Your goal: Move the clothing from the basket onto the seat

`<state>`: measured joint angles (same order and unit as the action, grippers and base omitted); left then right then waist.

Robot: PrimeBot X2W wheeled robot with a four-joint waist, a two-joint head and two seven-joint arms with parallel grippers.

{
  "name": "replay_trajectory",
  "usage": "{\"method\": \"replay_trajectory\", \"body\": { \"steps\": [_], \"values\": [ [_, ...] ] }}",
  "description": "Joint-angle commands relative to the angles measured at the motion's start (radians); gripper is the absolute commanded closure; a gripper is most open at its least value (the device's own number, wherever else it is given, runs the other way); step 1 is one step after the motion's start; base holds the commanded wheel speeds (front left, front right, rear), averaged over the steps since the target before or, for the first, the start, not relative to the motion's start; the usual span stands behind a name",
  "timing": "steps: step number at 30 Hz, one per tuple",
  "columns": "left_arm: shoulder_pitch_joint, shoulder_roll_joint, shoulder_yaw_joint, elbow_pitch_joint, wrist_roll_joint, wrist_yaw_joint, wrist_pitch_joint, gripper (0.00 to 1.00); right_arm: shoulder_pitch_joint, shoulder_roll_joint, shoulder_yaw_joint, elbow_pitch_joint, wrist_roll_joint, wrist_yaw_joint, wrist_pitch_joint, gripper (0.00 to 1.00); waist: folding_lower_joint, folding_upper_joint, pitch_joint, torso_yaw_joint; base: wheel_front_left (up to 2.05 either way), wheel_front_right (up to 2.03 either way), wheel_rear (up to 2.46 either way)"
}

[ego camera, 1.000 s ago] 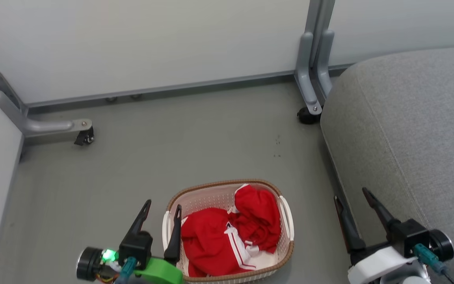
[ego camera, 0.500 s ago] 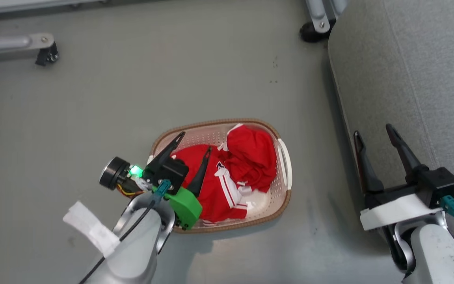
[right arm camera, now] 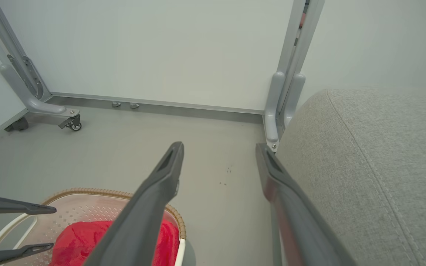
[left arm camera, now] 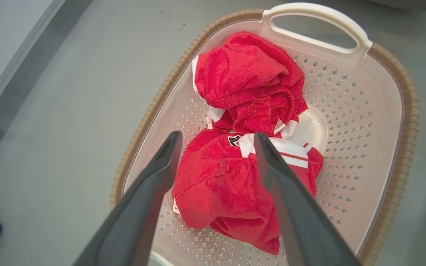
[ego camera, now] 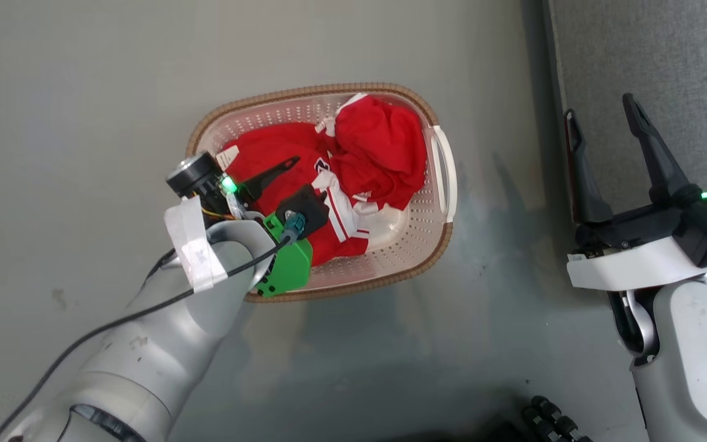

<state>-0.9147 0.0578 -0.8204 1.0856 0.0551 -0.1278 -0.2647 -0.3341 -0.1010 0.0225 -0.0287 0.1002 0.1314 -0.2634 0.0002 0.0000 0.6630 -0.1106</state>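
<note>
Clothing [left arm camera: 235,184] is all in the basket [ego camera: 304,92]: two red pieces w/ white trim, bunched & touching each other, one heaped toward the handle [left arm camera: 309,9] on the seat side, the other nearer the left arm. Basket sits on the grey floor [ego camera: 83,123], w/ the seat [ego camera: 666,55] just beside it on the robot's right, nothing lying on the part in view. Left gripper [left arm camera: 217,136] is over the nearer piece, fingers spread wide to either side of its top fold, gripping nothing; can't tell if the tips touch the fabric. Right gripper [ego camera: 599,107] is also wide apart & empty, hanging at the seat's edge, apart from the basket. Step in hand, I'd say: first grab, task barely begun. Risks from here: the two pieces look tangled where they meet, so a deep bite prob lifts both, or drags the 2nd halfway out & drops it on the floor. A shallow pinch on one loose fold may slip on the lift. Go too deep & a fingertip could catch a hole in the basket bottom; the basket looks light, so it may shift or tip up w/ the cloth. A trailing end could also snag the rim on the way across to the seat
</note>
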Motion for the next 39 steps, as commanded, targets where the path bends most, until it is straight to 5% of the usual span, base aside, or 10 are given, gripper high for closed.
{"method": "replay_trajectory", "body": {
  "steps": [1,16,39],
  "values": [
    [-0.051,0.012,-0.030,0.026,0.007,-0.003,0.000,0.00,-0.023,0.000,0.003,-0.012,-0.001,-0.001,-0.002,0.00,-0.0002,0.0000,0.127,-0.029,0.00,0.00,0.00],
    [-0.257,0.003,-0.428,0.196,0.016,-0.002,0.118,0.00,-0.087,0.025,0.046,-0.020,0.027,-0.001,-0.002,0.00,-0.0002,0.0000,0.272,-0.073,0.00,0.00,0.00],
    [-0.372,0.007,-0.462,0.204,0.045,-0.002,0.262,0.00,-0.102,0.006,0.036,-0.037,0.044,-0.001,-0.002,0.00,-0.0002,0.0000,0.403,-0.064,0.00,0.00,0.00]
  ]
}}
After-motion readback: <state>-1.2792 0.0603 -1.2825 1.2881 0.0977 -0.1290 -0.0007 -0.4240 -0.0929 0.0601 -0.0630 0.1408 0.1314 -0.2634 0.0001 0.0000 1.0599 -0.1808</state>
